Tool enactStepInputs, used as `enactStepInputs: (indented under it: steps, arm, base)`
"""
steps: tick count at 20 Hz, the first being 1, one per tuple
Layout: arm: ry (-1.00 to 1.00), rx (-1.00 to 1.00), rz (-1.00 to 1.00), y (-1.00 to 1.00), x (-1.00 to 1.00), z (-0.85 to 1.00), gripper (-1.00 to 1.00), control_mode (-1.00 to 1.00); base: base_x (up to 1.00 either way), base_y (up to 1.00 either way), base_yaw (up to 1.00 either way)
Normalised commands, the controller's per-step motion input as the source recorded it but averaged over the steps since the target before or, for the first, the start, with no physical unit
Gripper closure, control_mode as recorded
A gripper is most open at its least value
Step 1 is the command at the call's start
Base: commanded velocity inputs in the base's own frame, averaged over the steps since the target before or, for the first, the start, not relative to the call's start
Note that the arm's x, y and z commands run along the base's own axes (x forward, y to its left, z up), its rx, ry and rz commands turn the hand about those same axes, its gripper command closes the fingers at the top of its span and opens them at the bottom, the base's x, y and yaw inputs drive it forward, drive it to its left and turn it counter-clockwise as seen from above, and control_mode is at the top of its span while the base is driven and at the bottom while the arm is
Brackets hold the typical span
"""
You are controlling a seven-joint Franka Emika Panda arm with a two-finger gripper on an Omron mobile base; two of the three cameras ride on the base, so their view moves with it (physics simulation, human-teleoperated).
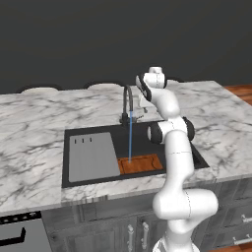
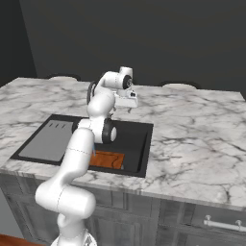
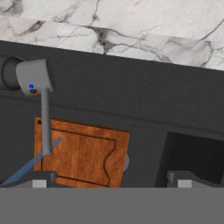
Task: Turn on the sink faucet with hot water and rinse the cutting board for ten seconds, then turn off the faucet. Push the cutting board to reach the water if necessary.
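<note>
The dark gooseneck sink faucet (image 1: 128, 102) stands behind the black sink (image 1: 197, 156). A thin blue stream of water (image 1: 130, 140) falls from its spout onto the left part of the orange-brown cutting board (image 1: 142, 164), which lies flat at the sink's front. My gripper (image 1: 142, 107) hovers just right of the faucet's base, above the sink's back edge. In the hand view the gripper (image 3: 111, 181) is open with nothing between its fingertips (image 3: 39, 180). There the grey faucet lever (image 3: 44, 124) is at the left, over the cutting board (image 3: 83, 153), with the water (image 3: 30, 164) slanting past.
A larger grey slab (image 1: 92, 156) with three slots fills the sink's left half, touching the board's left edge. White marble countertop (image 1: 34, 142) surrounds the sink. Cabinet fronts and an oven (image 1: 17, 234) sit below the counter's front edge. My arm's elbow (image 2: 101, 129) hangs over the basin.
</note>
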Motion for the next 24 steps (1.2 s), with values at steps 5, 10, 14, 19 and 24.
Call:
enactStepInputs:
  steps: [5,10,14,19,24]
  arm:
    - [0.0,0.0,0.0,0.0,0.0,0.0,-1.0,-1.0]
    - [0.0,0.0,0.0,0.0,0.0,0.0,-1.0,-1.0]
    - [0.0,0.0,0.0,0.0,0.0,0.0,-1.0,-1.0]
    - [0.0,0.0,0.0,0.0,0.0,0.0,-1.0,-1.0]
    - [0.0,0.0,0.0,0.0,0.0,0.0,-1.0,-1.0]
  base:
    - [0.0,0.0,0.0]
    - [0.0,0.0,0.0]
    - [0.0,0.0,0.0]
    - [0.0,0.0,0.0]
    - [0.0,0.0,0.0]
